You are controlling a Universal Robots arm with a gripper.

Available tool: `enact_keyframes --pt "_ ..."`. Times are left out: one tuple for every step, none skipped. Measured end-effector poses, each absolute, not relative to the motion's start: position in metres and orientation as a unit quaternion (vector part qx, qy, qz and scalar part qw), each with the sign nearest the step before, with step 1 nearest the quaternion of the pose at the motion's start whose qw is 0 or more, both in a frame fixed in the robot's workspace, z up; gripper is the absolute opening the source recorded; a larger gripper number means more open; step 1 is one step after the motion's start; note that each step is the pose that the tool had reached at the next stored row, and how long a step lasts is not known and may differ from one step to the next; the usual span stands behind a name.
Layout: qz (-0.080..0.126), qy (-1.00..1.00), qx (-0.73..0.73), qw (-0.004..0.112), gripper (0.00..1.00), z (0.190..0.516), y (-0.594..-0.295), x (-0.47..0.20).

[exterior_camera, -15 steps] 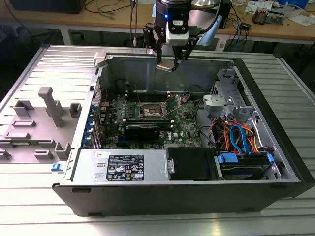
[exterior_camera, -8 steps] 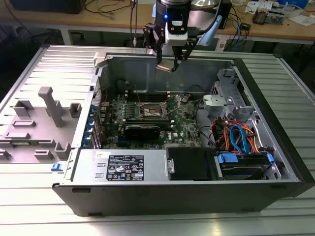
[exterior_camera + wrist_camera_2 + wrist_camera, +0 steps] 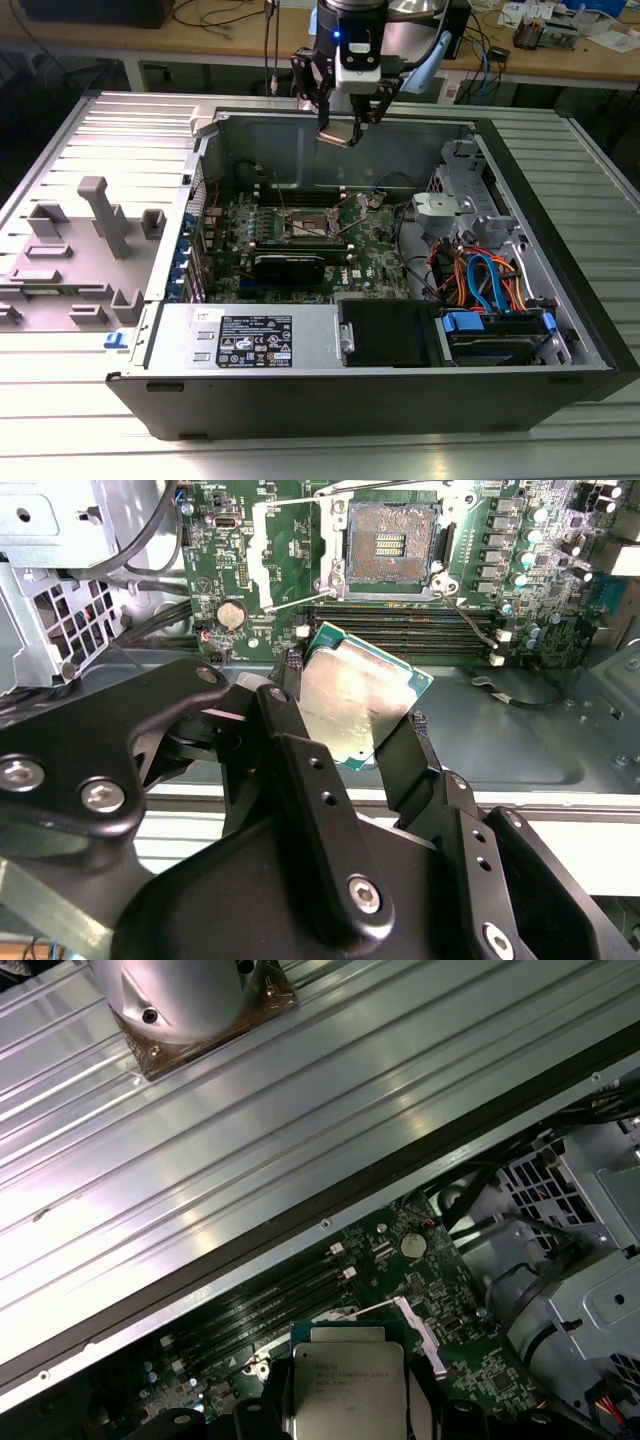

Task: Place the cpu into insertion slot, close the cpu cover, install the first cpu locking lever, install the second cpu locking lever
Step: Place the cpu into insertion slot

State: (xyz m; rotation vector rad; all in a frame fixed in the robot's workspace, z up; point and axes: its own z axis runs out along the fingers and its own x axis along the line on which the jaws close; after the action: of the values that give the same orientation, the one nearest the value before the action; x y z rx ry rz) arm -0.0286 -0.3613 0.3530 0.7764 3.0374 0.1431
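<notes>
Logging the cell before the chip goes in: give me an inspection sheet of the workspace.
Surface: ribbed metal table, open computer case on it.
Job's things: cpu held above the case; insertion slot empty, cpu cover swung open beside it.
Clutter: grey plastic fixtures at the exterior view's left.
Tool: shut on the cpu's edges.
Cables: orange and blue cables inside the case.
Surroundings: wooden bench behind.

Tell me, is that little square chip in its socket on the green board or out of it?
Out. The tool grips the chip in the air, clear of the board, and the socket lies bare.
</notes>
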Motion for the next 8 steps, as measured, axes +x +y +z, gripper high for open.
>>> enact_keyframes --pt "0.046 0.968 0.248 0.002 0.55 0.3530 -0.3613 -0.0286" --pt "0.046 0.968 0.248 0.002 0.55 0.3529 -0.3614 -0.0286" --pt "0.046 0.968 0.248 0.002 0.55 0.3529 -0.3614 -0.0286" --pt "0.046 0.968 0.249 0.002 0.55 0.3529 -0.3614 -0.0286" --pt "0.046 0.967 0.249 0.002 0.55 0.3528 -0.3614 -0.0286" --pt "0.046 0.967 0.249 0.002 0.55 0.3528 -0.3614 -0.0286" --pt "0.046 0.967 0.249 0.002 0.55 0.3527 -0.3614 -0.0286" --pt "0.046 0.967 0.250 0.002 0.55 0.3526 -0.3614 -0.0286"
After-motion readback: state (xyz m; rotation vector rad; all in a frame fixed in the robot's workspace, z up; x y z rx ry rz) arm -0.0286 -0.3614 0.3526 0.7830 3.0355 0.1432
